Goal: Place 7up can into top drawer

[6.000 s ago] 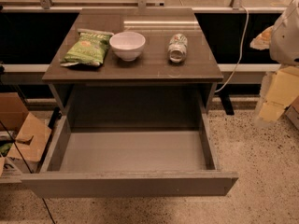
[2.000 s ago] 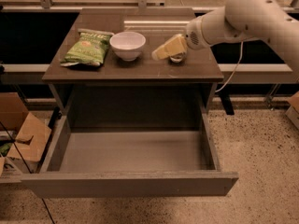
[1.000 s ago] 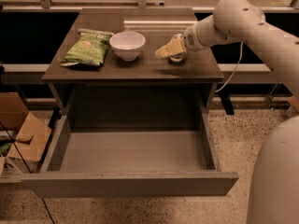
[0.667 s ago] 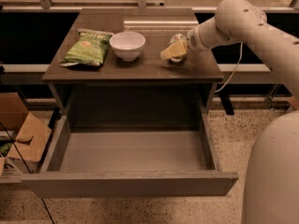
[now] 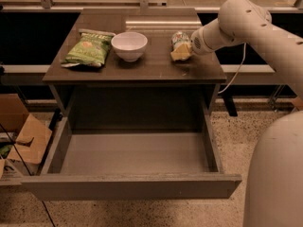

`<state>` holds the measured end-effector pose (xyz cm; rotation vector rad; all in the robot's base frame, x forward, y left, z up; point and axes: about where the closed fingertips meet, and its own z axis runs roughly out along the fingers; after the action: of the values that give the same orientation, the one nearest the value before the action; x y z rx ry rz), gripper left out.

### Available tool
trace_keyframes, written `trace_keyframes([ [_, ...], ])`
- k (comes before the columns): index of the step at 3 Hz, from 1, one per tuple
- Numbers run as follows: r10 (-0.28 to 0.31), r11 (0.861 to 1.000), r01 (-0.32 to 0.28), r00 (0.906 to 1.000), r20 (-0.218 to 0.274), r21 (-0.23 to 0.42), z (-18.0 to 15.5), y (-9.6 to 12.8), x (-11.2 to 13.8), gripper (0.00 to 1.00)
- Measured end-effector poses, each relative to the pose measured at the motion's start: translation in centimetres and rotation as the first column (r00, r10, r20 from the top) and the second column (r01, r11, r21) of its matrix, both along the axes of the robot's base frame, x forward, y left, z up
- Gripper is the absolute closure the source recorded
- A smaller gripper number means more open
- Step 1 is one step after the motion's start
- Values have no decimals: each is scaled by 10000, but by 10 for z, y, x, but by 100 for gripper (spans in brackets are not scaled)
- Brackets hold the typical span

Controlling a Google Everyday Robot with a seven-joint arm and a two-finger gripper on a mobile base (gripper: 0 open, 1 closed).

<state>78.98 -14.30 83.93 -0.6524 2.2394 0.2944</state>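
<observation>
Dark counter point(image 5: 142, 72) on a speckled floor point(image 5: 227, 131). Drawer point(image 5: 132, 187) below it is pulled right out, grey inside showing. Can point(image 5: 178, 37) sits on the counter's right part, not in the drawer. Bowl point(image 5: 129, 45) is near it on the left, bag point(image 5: 90, 48) further left. Gripper point(image 5: 182, 53) is right at the can, its pale tip over the can's near side, touching or nearly so. Arm point(image 5: 246, 22) comes in from the right. Whether it's clamped on the can or just set against it: can't tell.

Step in hand, by judgement: the grasp, i.e. early in the task, w/ the can not yet lifted. Next move prob. calls for a firm hold on the can and a lift clear of the counter edge. After that, a carry fwd & down over the drawer's inside, keeping off the bowl & the drawer's front panel, before letting go.
</observation>
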Motion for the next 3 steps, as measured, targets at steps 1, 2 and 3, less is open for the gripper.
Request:
trace_keyframes([
  [1, 260, 9996, -256, 9993, 287, -138, 17, 4, -7, 93],
  [2, 893, 9958, -878, 9939, 654, -250, 39, 8, -29, 100],
  [3, 1807, 9835, -1785, 9760, 1215, -289, 62, 6, -74, 100],
])
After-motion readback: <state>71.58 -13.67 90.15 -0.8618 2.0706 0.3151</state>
